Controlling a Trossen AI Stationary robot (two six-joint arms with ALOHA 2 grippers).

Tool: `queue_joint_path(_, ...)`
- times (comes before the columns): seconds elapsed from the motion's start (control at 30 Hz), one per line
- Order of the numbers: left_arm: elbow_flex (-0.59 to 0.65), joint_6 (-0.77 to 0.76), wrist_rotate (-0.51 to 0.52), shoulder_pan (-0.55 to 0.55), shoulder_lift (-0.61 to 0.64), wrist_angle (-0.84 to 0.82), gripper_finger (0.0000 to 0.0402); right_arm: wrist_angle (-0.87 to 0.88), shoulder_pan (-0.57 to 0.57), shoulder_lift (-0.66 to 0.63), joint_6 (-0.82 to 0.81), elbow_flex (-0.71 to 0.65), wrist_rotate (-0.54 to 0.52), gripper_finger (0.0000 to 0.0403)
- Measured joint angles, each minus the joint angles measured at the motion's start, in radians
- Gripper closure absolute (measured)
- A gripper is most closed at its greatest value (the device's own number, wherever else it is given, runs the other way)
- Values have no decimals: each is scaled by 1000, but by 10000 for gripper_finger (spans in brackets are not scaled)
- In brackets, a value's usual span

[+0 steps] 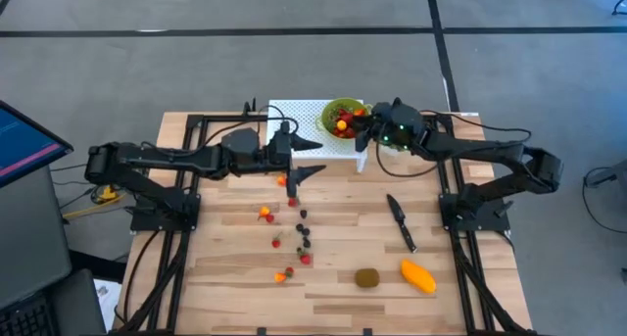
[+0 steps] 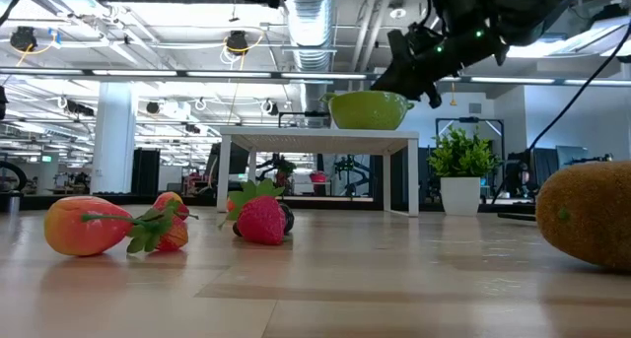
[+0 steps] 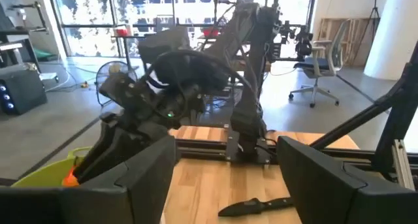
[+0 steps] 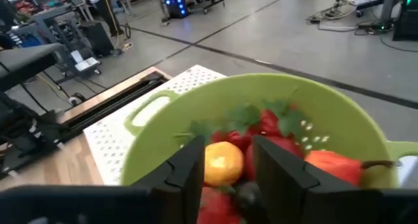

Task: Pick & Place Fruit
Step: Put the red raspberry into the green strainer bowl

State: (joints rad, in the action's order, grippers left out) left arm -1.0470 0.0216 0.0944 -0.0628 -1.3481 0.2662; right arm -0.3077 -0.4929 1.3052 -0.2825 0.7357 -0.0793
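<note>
The left gripper (image 1: 309, 157) hangs over the far middle of the wooden table (image 1: 225, 277), its two fingers (image 3: 140, 178) spread apart with nothing between them. Just below it, a red-and-orange piece of fruit (image 1: 282, 180) lies on the boards, and a loose trail of small red, orange and dark berries (image 1: 304, 228) runs from there toward the near edge. From table height, an orange fruit (image 2: 84, 226) and a strawberry (image 2: 262, 220) lie in the foreground. Farther right and at the back stands a white perforated stand (image 1: 294, 116), bearing a green colander (image 1: 338, 109) already holding red and orange fruit. The right gripper (image 1: 364, 128) hovers at the colander's right rim, its fingers (image 4: 186, 172) slightly apart above an orange piece (image 4: 223, 162) inside, pinching nothing. To the right, a black knife (image 1: 401, 222) lies on the table; nearer the front sit a brown kiwi (image 1: 367, 277) and, beside it, an orange-yellow mango (image 1: 418, 275).
</note>
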Motion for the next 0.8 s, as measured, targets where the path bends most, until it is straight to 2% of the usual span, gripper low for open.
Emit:
queue_joint_path(0.17,0,0,0,0,0,-29,153,-16,-3,-24,0,0,4,305)
queue_joint_path(0.3,0,0,0,0,0,-77,160,-14,18,-53,1,0,20,307)
queue_joint_path(0.37,0,0,-3,0,0,-125,161,-15,31,-76,-3,0,61,303)
queue_joint_path(0.5,0,0,-45,2,0,-269,163,-14,68,-125,-78,0,225,298)
queue_joint_path(0.57,0,-5,-49,12,0,-346,163,-13,108,-149,-115,0,265,298)
queue_joint_path(0.67,0,-56,-49,38,0,-452,165,6,206,-182,-82,0,245,309)
queue_joint_path(0.8,12,-64,3,102,0,-590,175,66,366,-195,-23,0,90,333)
